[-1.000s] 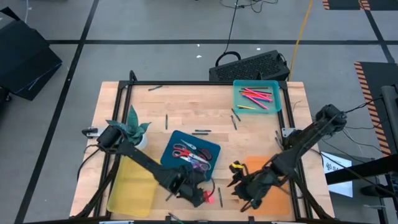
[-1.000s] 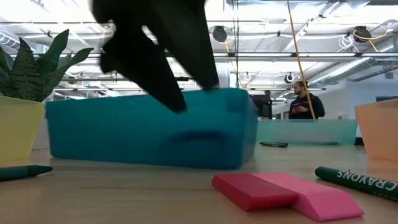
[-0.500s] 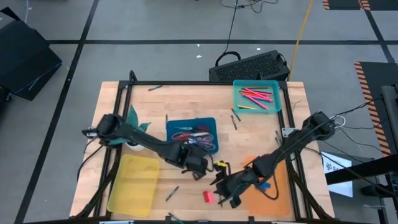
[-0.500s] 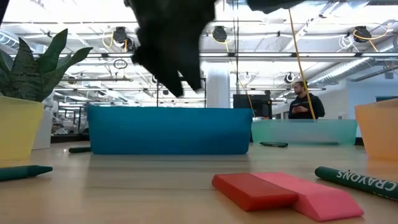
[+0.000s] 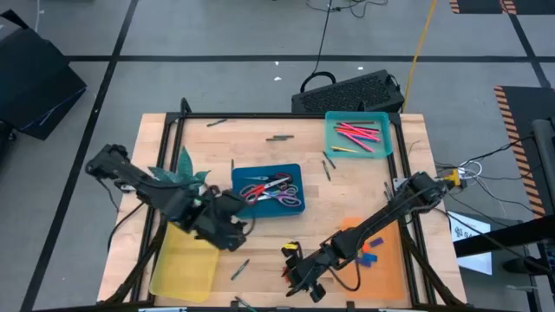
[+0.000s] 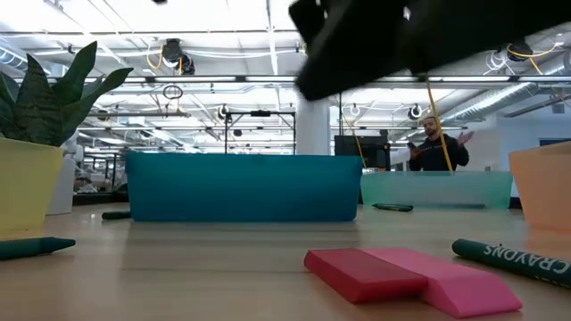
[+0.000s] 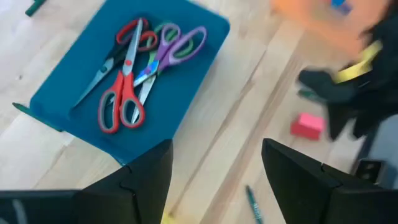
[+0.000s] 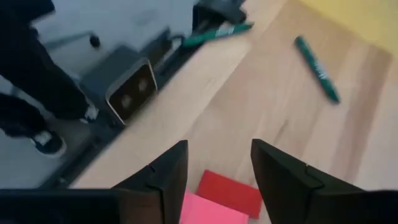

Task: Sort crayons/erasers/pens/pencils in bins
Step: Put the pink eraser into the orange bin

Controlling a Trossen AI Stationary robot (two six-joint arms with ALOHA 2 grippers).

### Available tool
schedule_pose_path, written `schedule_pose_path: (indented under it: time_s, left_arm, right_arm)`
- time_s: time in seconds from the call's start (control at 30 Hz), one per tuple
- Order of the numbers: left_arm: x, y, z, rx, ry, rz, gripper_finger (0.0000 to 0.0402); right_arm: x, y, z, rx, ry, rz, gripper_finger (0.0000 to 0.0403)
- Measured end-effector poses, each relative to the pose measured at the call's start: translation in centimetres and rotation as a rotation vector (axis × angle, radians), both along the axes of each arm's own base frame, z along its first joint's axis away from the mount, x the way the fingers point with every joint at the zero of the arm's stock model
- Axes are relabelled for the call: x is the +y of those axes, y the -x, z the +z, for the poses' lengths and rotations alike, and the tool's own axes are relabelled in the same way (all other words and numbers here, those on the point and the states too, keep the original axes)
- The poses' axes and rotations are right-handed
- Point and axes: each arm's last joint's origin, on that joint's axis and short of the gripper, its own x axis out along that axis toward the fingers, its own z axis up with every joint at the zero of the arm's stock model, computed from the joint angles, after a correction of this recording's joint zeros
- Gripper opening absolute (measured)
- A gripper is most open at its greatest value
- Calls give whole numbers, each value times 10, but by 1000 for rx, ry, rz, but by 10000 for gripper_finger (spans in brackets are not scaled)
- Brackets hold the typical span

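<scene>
The scissors bin (image 5: 271, 188) sat mid-table with the scissors (image 5: 269, 187) inside. Far right lay another bin (image 5: 382, 143) holding pens (image 5: 357, 133). At the near right stood a third bin (image 5: 388, 272) with erasers (image 5: 368, 250) in it, and at the near left a fourth (image 5: 182, 268), just near of the plant pot (image 5: 196, 196). Between the two near bins, two erasers (image 6: 406, 277) lay touching on the table, under the right gripper (image 5: 295, 276). The left gripper (image 5: 232, 238) hung beside the fourth bin's far right corner.
</scene>
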Motion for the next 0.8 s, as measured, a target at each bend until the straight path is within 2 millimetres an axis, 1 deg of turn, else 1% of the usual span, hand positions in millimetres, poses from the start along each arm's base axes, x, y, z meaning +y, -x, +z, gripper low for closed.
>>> schedule_pose_path:
  time_s: [0.07, 0.17, 0.3, 0.4, 0.57, 0.67, 0.8]
  left_arm:
    - [-4, 8, 6, -42, -7, 22, 248]
    - [-10, 12, 7, -69, -9, 42, 248]
    - [-16, 14, 5, -67, 13, 53, 248]
    - [-18, 15, 4, -65, 23, 59, 248]
    - [-18, 15, 4, -64, 23, 60, 248]
    - [-18, 15, 4, -64, 24, 61, 248]
    - [-18, 15, 4, -64, 26, 63, 248]
  right_arm:
    - [1, -2, -14, 14, 28, 17, 180]
    - [2, -3, -31, 48, 61, 24, 184]
    - [1, -1, -42, 107, 77, -6, 177]
    - [-2, 2, -42, 138, 111, -30, 172]
    - [-10, 12, -31, 228, 167, -38, 172]
    - [-20, 22, -23, 307, 223, -48, 172]
    - [-37, 33, -11, 382, 344, -105, 172]
